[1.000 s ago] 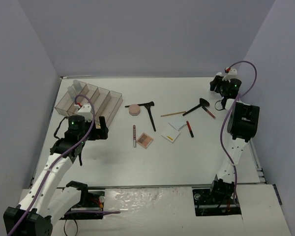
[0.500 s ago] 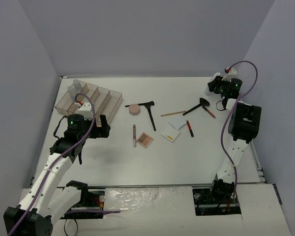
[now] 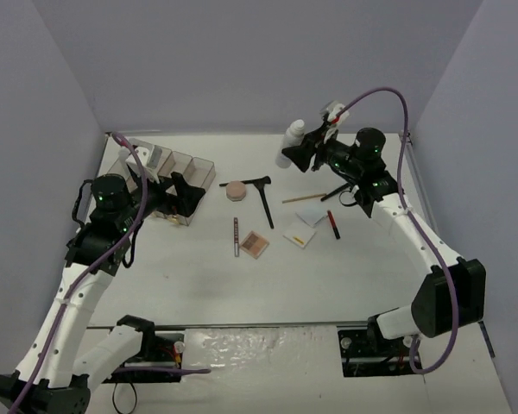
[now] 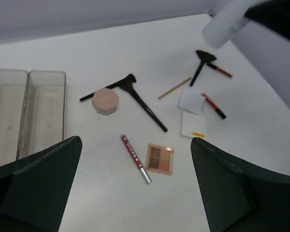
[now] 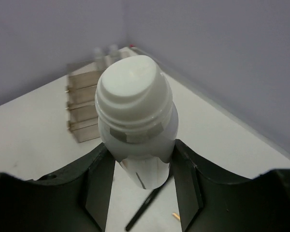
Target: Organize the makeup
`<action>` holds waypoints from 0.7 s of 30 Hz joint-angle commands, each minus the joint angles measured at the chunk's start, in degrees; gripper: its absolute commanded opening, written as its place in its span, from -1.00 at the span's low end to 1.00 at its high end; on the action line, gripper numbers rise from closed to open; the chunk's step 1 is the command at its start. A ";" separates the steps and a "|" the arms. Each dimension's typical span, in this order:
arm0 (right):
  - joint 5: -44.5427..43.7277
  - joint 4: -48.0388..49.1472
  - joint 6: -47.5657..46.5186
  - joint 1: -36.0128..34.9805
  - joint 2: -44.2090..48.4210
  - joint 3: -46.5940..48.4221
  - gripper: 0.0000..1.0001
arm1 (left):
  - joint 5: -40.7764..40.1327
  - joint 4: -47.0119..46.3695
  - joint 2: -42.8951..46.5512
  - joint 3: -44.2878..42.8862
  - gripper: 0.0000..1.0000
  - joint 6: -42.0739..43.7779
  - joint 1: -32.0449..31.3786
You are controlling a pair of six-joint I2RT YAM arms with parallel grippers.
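- Clear plastic tray (image 3: 200, 169) at the far left of the table (image 3: 181, 276) is the largest piece. It looks stiff and light and would probably slide if bumped. The left gripper (image 3: 180, 197) hangs just beside its near right end, jaws spread wide with nothing in them.
- White bottle (image 3: 293, 134) is up in the air over the far middle, clamped by the right gripper (image 3: 300, 155) across its body below the ribbed cap. It looks hard, smooth and round, and probably light. Such a wall can twist in the jaws, so a hold low on the body seems soundest.
- Black brushes (image 3: 264, 203) lie at the far middle and far right. The handles look stiff and the heads soft, so mid-handle is the place to take them.
- Pink compact (image 3: 236, 191) lies just beside one brush. It is a round, hard, low disc, best pinched across its rim.
- Brown palette (image 3: 255, 245) is flat and rigid and should be gripped by opposite edges.
- White pads (image 3: 300, 237) are thin and lie flat, with little edge to catch.
- Red and brown pencils (image 3: 333, 225) are slim and likely to roll. Close on them crosswise at the middle.
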State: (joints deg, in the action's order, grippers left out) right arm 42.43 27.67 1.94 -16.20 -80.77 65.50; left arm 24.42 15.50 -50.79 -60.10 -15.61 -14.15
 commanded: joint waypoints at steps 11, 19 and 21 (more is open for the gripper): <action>14.34 -13.58 -8.15 -14.93 11.51 -6.29 -1.00 | 10.58 -6.44 -5.68 -11.19 0.74 -1.84 -16.72; 13.61 -13.27 -8.86 -18.78 12.36 -7.71 -1.00 | 4.72 -6.38 -11.73 -13.62 0.46 0.88 -25.09; 13.37 -13.25 -9.00 -19.22 12.62 -8.05 -1.00 | 4.17 -6.86 -12.45 -13.61 0.36 0.77 -26.07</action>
State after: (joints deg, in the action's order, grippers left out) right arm 54.30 9.62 -6.18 -34.06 -71.26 57.41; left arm 30.87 13.42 -62.67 -70.32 -15.57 -38.61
